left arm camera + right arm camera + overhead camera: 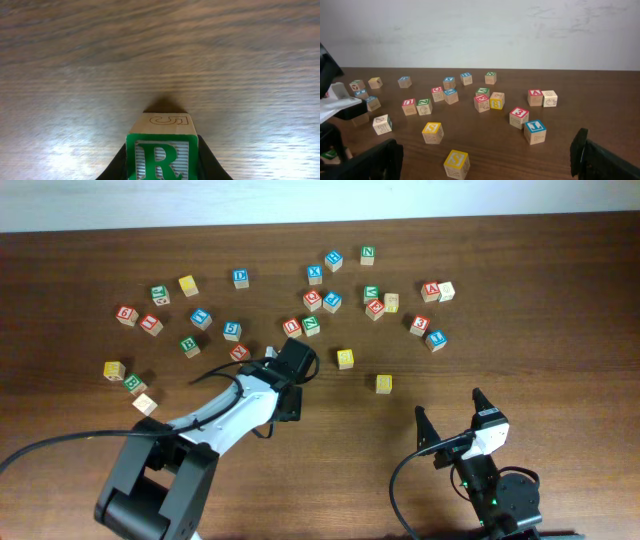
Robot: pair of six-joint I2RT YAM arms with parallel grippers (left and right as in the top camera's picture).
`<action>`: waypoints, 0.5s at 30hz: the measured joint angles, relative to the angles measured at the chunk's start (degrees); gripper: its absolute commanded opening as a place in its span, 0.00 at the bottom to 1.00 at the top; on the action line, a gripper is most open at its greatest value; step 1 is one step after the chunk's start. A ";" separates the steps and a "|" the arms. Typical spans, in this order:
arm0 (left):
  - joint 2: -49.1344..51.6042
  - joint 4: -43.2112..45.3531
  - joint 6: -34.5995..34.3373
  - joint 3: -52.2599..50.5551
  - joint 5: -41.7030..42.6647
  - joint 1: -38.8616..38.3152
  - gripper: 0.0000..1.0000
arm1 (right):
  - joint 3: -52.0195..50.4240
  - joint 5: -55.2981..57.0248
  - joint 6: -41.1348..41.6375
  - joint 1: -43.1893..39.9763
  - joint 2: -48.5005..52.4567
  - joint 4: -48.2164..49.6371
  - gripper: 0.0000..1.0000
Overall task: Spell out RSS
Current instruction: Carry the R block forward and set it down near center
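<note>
Red, blue, green letter cubes [240,277] scattered; brown wooden table [560,290]; white wall [480,30] behind

Dark wood-grain desk [560,270] carrying scattered letter cubes [232,330] across its far half; first yellow cube [345,359] and second yellow cube [384,383] lie nearer the front, apart.

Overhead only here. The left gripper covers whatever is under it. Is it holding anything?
Observer: Yes. In the left wrist view the left gripper is shut on the green R cube, one finger on each side.
Operator: Two yellow cubes sit to its right. I can't read them from above.
Observer: The right wrist view shows an S on both, the farther yellow cube and the nearer yellow cube.
</note>
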 measured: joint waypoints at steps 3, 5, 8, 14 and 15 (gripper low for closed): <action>-0.52 -0.28 -0.66 -0.52 -1.36 0.17 0.04 | 0.00 0.00 -0.02 0.00 0.00 0.00 0.98; -0.61 -1.07 -1.31 -0.52 -1.66 0.17 0.04 | 0.00 0.00 0.00 0.00 0.00 0.00 0.98; -0.66 -2.78 -3.54 -0.57 -2.01 0.17 0.07 | 0.00 0.00 0.00 0.00 0.00 0.00 0.98; -0.66 -2.82 -5.95 -0.57 -2.14 0.17 0.44 | 0.00 0.00 -0.02 0.00 0.00 0.00 0.98; -0.66 -2.82 -6.23 -0.57 -2.10 0.17 0.48 | 0.00 0.00 0.00 0.00 0.00 0.00 0.98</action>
